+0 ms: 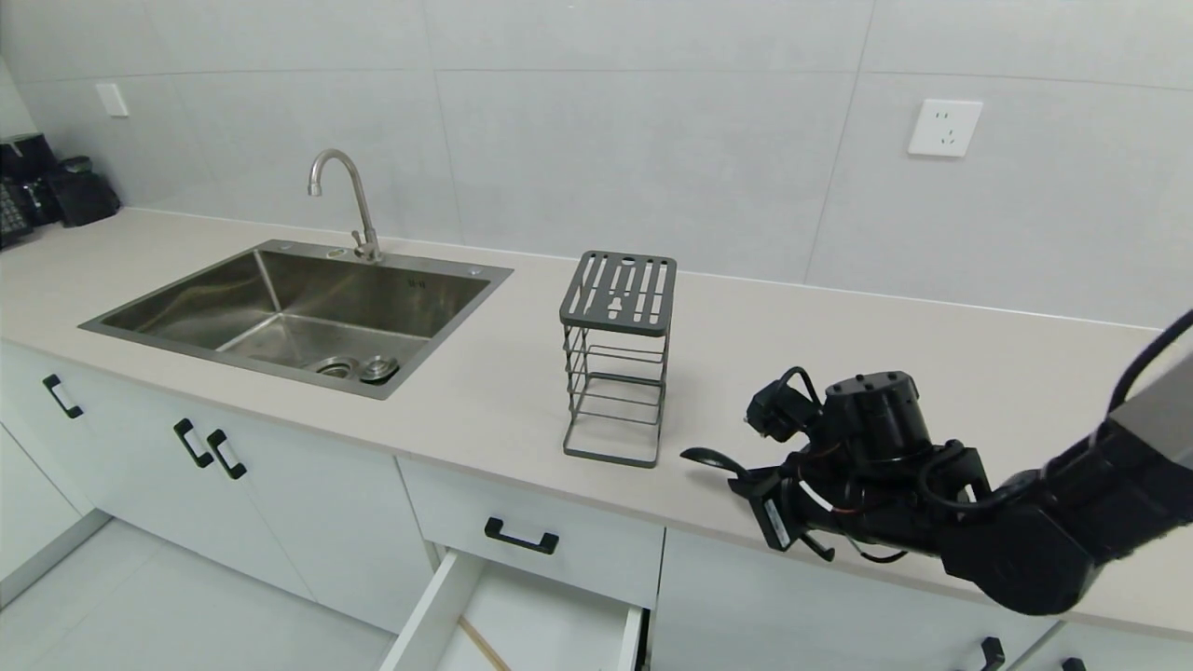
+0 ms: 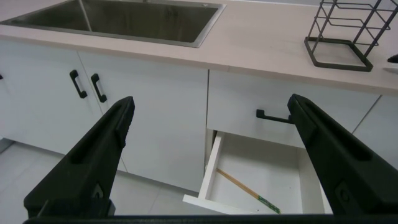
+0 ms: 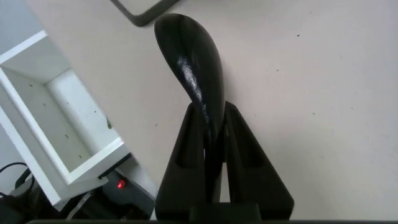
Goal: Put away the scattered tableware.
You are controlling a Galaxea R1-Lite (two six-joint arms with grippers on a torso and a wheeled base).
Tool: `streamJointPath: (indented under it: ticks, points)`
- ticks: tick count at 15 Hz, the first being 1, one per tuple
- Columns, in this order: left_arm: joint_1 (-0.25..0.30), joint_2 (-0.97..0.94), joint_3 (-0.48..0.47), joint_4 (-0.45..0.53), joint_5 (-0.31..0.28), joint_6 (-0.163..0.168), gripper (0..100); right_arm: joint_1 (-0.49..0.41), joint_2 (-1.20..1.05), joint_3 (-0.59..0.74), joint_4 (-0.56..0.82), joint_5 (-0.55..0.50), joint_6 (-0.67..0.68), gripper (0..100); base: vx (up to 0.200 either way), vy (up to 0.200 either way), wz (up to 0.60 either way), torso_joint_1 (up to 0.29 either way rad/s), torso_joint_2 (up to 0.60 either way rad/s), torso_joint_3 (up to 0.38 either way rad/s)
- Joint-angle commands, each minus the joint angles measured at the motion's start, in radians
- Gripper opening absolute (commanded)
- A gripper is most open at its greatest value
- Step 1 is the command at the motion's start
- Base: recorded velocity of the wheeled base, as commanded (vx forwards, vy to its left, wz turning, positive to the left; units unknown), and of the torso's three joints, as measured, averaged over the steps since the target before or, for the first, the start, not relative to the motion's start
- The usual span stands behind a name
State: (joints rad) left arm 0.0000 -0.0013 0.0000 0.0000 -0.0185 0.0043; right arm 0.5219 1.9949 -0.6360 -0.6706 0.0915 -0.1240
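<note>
- Right pincer (image 3: pixel 211 127) clamps a glossy black spoon (image 3: pixel 189 59) over the beige bench (image 1: pixel 485 382), near its front edge, beside the dark wire rack (image 1: pixel 615 373).
- Left pincer (image 2: pixel 211 109) is spread wide before the open white drawer (image 2: pixel 209 167).

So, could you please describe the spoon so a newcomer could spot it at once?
On the countertop right of the sink stands a wire rack. Beside its base, the right gripper is shut on a spoon: glossy black, oval-bowled, unlike the rack's thin bars.
</note>
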Motion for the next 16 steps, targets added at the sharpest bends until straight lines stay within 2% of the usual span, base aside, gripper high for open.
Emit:
streamJointPath:
  ticks: [1,2,4,5,9,13,15,16]
  points:
    - [0.000,0.001,0.000,0.000,0.000,0.000,100,0.081,-0.110,0.090,-0.004,-0.001,0.000,0,0.000,0.000,0.00,0.000,0.00,0.000]
    - [0.000,0.001,0.000,0.000,0.000,0.000,100,0.096,-0.116,0.099,-0.004,-0.001,-0.002,0,0.000,0.000,0.00,0.000,0.00,0.000]
    - [0.000,0.001,0.000,0.000,0.000,0.000,100,0.231,-0.143,0.162,-0.017,-0.003,0.015,0,0.000,0.000,0.00,0.000,0.00,0.000]
    - [0.000,0.001,0.000,0.000,0.000,0.000,100,0.260,-0.143,0.156,-0.018,-0.003,0.011,0,0.000,0.000,0.00,0.000,0.00,0.000]
    - [0.000,0.001,0.000,0.000,0.000,0.000,100,0.326,-0.143,0.133,-0.018,-0.003,0.015,0,0.000,0.000,0.00,0.000,0.00,0.000]
    - [0.000,0.001,0.000,0.000,0.000,0.000,100,0.402,-0.113,0.024,-0.018,-0.010,0.012,0,0.000,0.000,0.00,0.000,0.00,0.000]
    - [0.000,0.001,0.000,0.000,0.000,0.000,100,0.455,-0.071,-0.018,-0.009,-0.016,-0.019,0,0.000,0.000,0.00,0.000,0.00,0.000]
    - [0.000,0.001,0.000,0.000,0.000,0.000,100,0.458,-0.025,-0.036,-0.018,-0.024,-0.080,0,0.000,0.000,0.00,0.000,0.00,0.000]
